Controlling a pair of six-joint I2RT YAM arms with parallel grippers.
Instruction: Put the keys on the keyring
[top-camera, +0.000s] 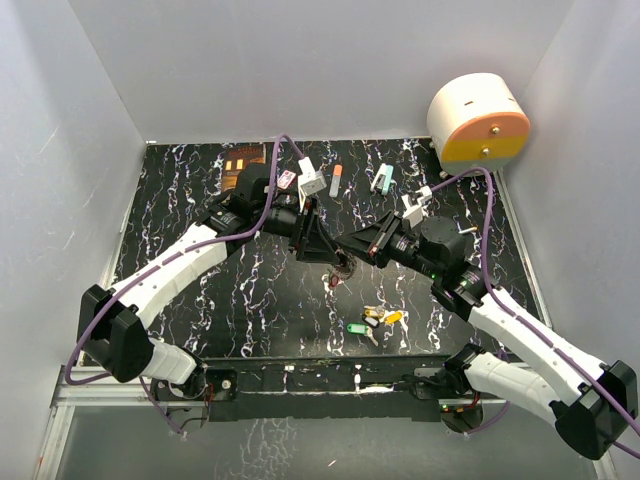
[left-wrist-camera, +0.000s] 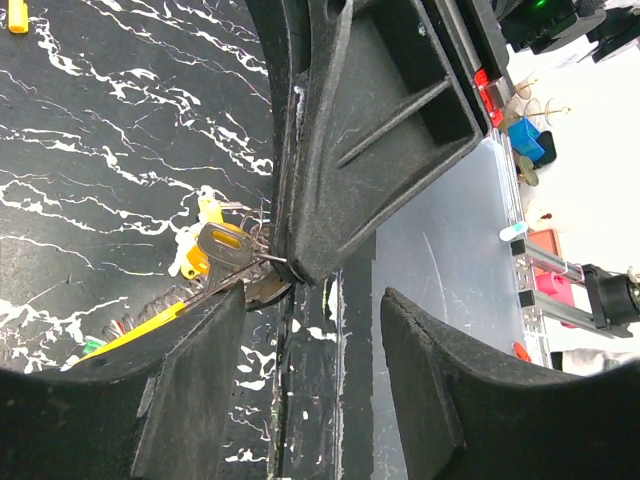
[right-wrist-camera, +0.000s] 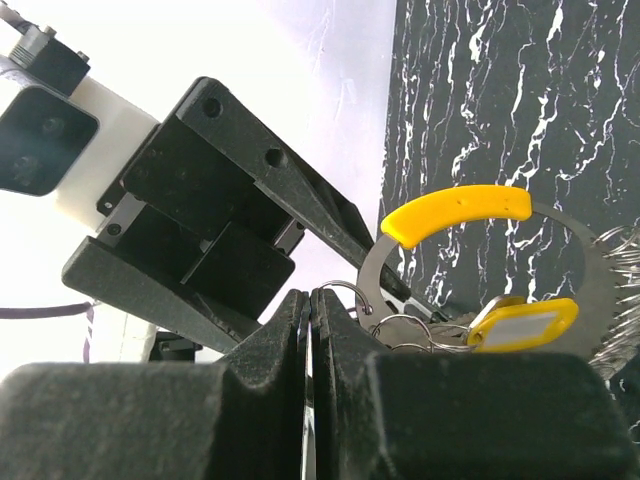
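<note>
Right gripper pinched closed, flat silvery keyring, yellow-sleeved arc

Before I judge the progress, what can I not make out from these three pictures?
Right wrist view: the ring is cut off low by the right hand; whether that hand pinches it is hidden.
Left wrist view: the left finger covers part of the ring's yellow sleeve.
Top view: the loose keys are too small to count.
</note>
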